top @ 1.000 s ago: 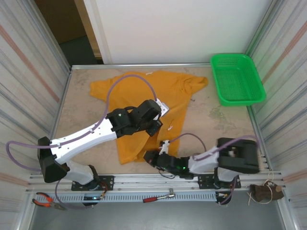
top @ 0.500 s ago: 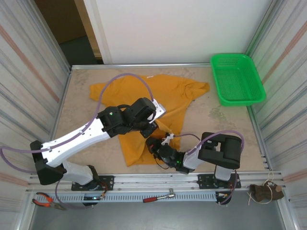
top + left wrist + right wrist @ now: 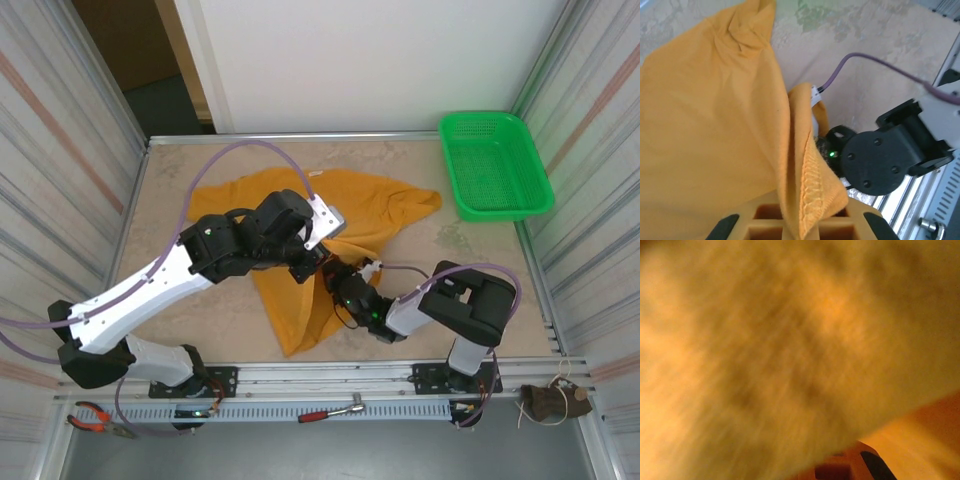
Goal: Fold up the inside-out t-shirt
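Above the table (image 3: 225, 322), both arms' jaws clamp the t-shirt (image 3: 296, 315).

White shells, black joint housings and looping purple cables (image 3: 875, 61) dressed the left arm (image 3: 150, 290) and right arm (image 3: 478, 305), with an orange-framed left gripper (image 3: 800, 222).

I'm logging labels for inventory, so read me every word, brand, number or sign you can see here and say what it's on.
No text can be read anywhere.
t-shirt: plain orange cloth, with no print or tag lettering facing the cameras; in the right wrist view the cloth is too blurred to tell.
green basket: no lettering visible.
pliers: too small to show any marking.
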Controlling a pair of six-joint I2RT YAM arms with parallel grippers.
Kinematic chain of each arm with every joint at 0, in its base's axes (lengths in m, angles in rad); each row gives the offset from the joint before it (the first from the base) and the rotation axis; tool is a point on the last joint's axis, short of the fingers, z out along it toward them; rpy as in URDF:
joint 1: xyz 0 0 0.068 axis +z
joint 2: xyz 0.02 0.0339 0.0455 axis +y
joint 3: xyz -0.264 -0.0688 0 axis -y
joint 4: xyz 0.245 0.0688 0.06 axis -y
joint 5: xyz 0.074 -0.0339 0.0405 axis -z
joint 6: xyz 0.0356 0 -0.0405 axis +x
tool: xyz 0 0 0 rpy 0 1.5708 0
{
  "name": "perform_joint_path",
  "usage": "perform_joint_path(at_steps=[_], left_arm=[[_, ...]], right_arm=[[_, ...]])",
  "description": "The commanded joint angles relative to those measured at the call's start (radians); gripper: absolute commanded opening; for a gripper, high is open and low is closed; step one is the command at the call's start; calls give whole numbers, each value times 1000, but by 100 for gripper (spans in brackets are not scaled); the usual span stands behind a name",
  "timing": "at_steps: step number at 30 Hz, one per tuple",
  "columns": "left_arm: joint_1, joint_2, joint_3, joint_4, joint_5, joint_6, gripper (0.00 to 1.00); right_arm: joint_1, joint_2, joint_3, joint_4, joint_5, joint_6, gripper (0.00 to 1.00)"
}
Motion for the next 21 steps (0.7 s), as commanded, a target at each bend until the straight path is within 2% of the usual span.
perform_joint_path(at_steps=[1, 9, 17, 19, 21], left_arm=[[-1, 13, 58, -12, 34, 4, 0], [0, 70, 185, -36, 55, -1, 0], [7, 68, 299, -84, 122, 2, 0], [14, 51, 304, -99, 139, 5, 0], [25, 25, 292, -110, 160, 5, 0]], right_arm=[[3, -16, 84, -74, -20, -43, 0], [-22, 139, 237, -136, 29, 38, 0], [-123, 268, 391, -222, 11, 41, 0], [-149, 288, 424, -265, -3, 40, 3], [-169, 308, 447, -287, -12, 42, 12]])
